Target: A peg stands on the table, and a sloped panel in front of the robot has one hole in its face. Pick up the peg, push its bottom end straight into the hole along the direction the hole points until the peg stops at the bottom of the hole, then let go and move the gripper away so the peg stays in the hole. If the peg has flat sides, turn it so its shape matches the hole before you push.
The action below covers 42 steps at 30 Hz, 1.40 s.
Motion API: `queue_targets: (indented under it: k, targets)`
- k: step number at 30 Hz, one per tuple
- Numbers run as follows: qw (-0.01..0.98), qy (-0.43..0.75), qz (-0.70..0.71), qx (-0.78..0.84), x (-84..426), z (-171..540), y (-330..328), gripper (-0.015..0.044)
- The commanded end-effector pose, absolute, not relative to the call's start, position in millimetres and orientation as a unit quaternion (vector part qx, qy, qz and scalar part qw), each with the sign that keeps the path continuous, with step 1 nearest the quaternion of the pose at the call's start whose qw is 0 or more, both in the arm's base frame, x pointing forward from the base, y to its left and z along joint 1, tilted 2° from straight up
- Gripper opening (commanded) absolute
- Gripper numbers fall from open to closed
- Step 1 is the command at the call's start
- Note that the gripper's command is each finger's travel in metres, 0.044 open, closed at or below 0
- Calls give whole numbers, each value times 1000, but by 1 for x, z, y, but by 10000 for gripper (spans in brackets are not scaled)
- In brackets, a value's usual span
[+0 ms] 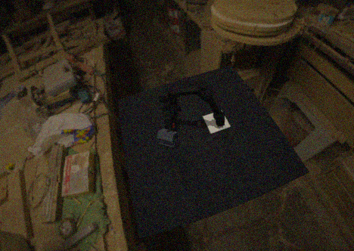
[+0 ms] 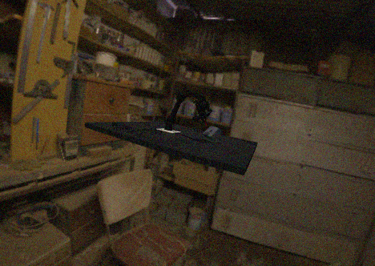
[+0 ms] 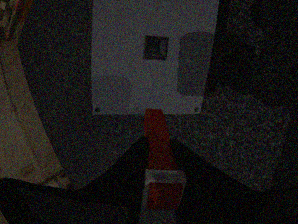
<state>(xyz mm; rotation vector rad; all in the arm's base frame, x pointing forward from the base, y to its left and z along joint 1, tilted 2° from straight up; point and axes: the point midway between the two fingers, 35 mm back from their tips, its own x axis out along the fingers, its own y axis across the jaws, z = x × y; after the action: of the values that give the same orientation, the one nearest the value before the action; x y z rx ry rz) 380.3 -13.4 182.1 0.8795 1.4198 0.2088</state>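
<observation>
A red, flat-sided peg [image 3: 159, 150] [image 1: 173, 126] is held between the dark fingers of my gripper [image 3: 157, 145], which is shut on it. In the wrist view a grey collar surrounds its near end, and its far end points toward the panel's lower edge. The grey-blue sloped panel [image 3: 115, 55] [image 1: 167, 136] [image 2: 211, 131] has one square hole [image 3: 156, 48] in its face, beyond the peg's far end in the wrist view. The peg's far end is outside the hole and overlaps the panel's lower edge in that view. Whether it touches the panel cannot be told.
The black arm [image 1: 197, 93] [image 2: 175, 111] rises from a white base plate [image 1: 210, 128] [image 2: 161, 130] on the dark table [image 1: 219, 166] [image 2: 232, 154]. Shadows fall on the panel face. A cluttered workbench [image 1: 111, 174] stands beyond the table's left edge in the top view.
</observation>
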Motion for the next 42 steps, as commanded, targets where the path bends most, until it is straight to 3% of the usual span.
queue_targets:
  k: [1, 25, 42]
  targets:
    - [672, 619, 100, 394, 383, 187, -19, 0]
    - [689, 573, 122, 426, 388, 195, -57, 0]
    - [693, 566, 124, 430, 398, 180, -47, 0]
